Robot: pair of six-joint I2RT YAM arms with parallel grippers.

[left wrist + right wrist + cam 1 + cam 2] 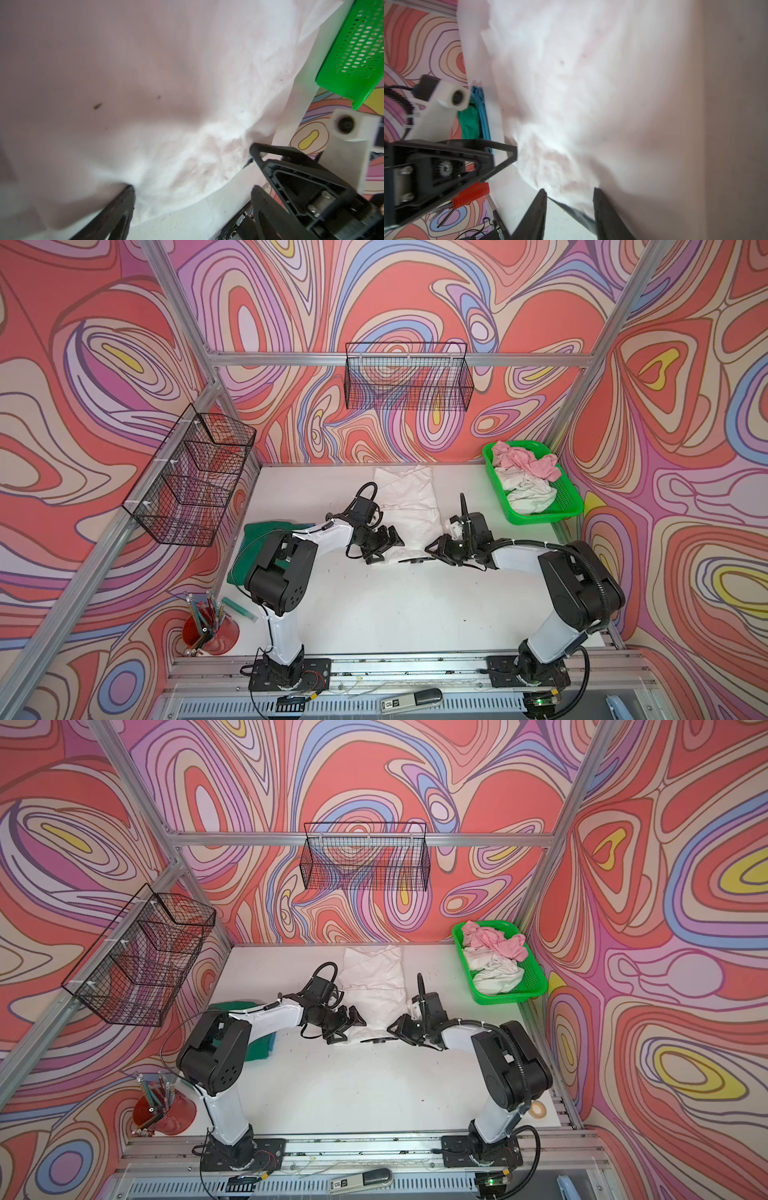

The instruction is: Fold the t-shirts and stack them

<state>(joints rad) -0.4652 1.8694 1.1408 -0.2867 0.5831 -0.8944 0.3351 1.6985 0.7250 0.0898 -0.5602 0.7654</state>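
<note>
A large white t-shirt (409, 497) lies on the table as a long strip running from the back wall toward the front. My left gripper (386, 547) is open wide at its near edge; in the left wrist view the hem (187, 166) sits just past the fingertips (128, 191). My right gripper (431, 549) faces it from the right, jaws parted and open, with the shirt's edge (571, 176) at their tips. A dark green t-shirt (266, 527) lies flat at the left, partly under the left arm. Pink (528, 460) and off-white (525, 493) t-shirts lie crumpled in the basket.
The bright green perforated basket (540, 518) stands at the back right corner. Black wire baskets hang on the left wall (191, 481) and the back wall (409, 377). A red cup of pencils (212, 630) and a teal marker (239, 608) are at the front left.
</note>
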